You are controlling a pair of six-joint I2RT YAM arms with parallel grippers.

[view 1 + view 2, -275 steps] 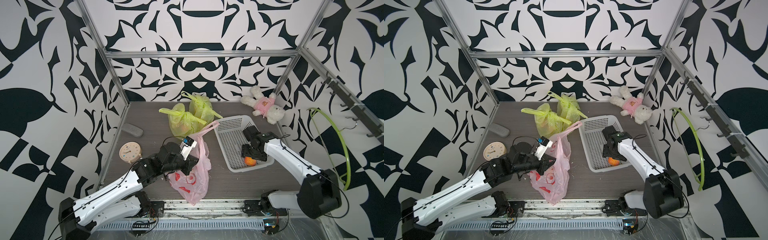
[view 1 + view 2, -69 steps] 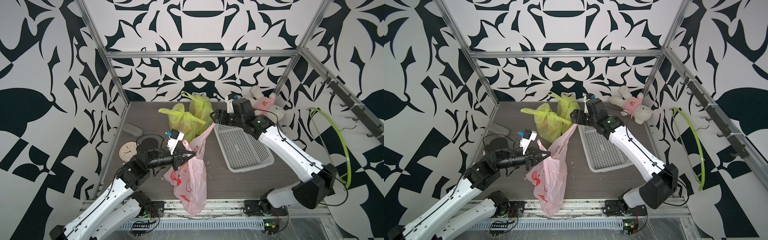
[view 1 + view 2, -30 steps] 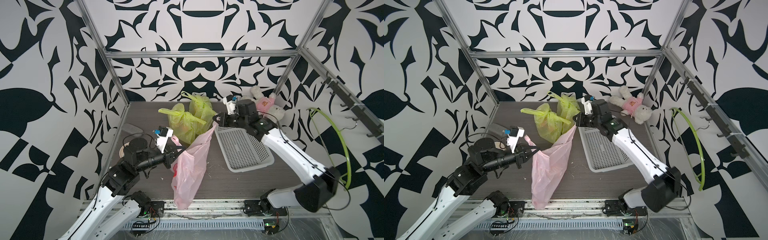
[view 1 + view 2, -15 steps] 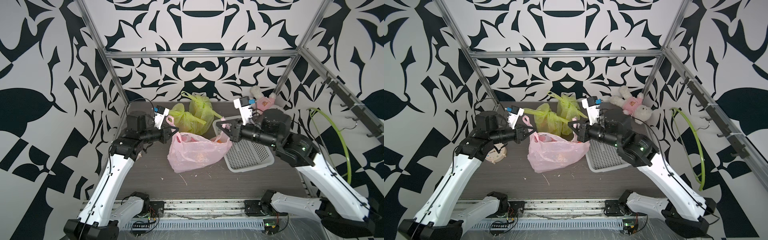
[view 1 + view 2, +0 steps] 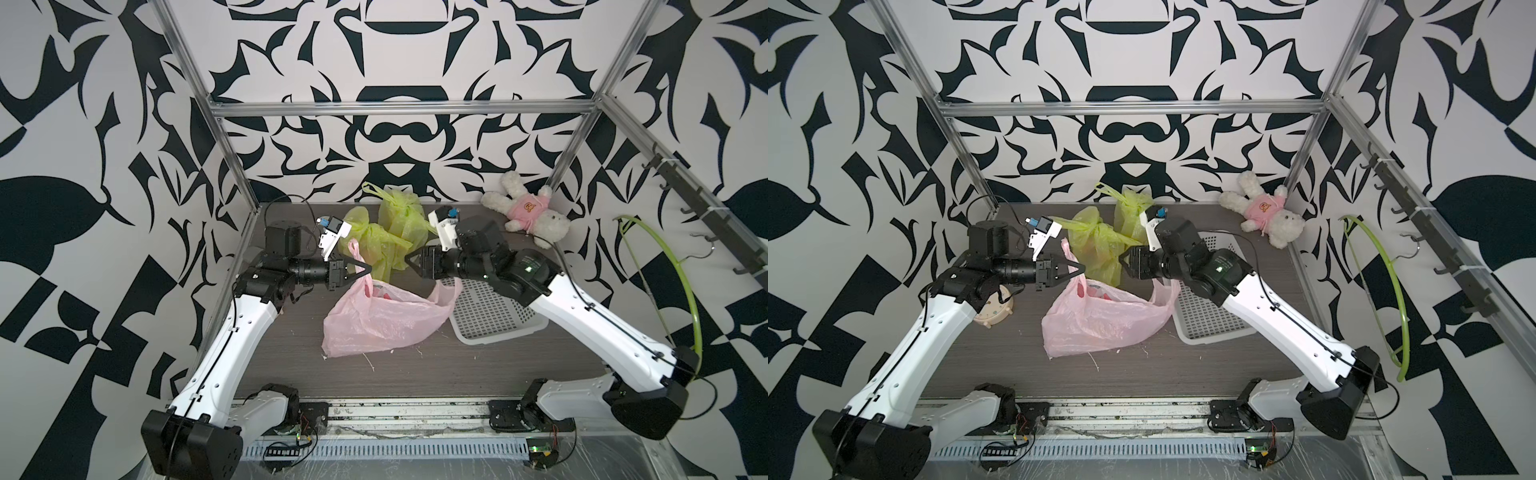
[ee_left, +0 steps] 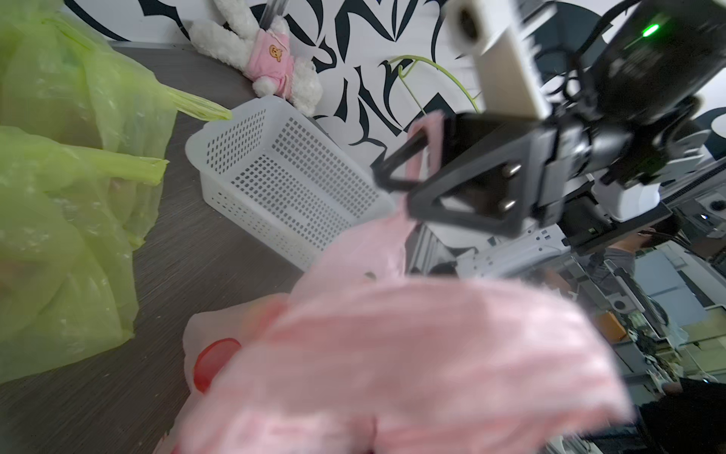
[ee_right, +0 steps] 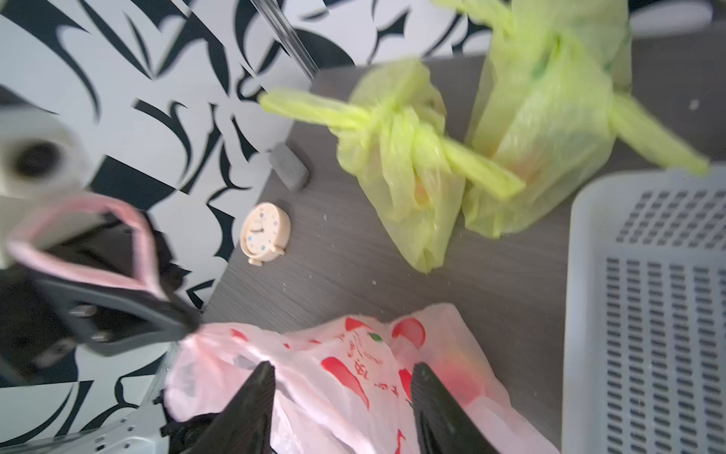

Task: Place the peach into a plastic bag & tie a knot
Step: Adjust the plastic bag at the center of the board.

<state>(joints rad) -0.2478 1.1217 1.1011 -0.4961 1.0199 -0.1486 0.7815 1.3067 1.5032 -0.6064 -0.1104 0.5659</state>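
Observation:
The pink plastic bag (image 5: 382, 320) (image 5: 1100, 320) lies slumped on the table's middle. My left gripper (image 5: 369, 269) (image 5: 1083, 268) is shut on the bag's left handle (image 7: 141, 243), which loops up behind its fingers. My right gripper (image 5: 409, 262) (image 7: 342, 365) faces it from the right with its jaws open. The bag's right handle (image 5: 446, 291) sags loose under it; in the left wrist view the pink strip (image 6: 416, 157) still runs between its spread fingers. The peach is not clearly seen; an orange-red blur (image 7: 459, 373) glows through the bag's wall.
Two knotted green bags (image 5: 390, 237) stand just behind the grippers. A white perforated basket (image 5: 490, 316) sits right of the pink bag. A plush rabbit (image 5: 528, 212) lies at the back right, a small clock (image 5: 996, 307) and a grey block (image 7: 288, 171) at the left, a green hoop (image 5: 685, 299) on the right wall.
The right gripper has opened and let go of the bag's right handle. That side of the bag has sagged toward the table. The left gripper still grips its handle.

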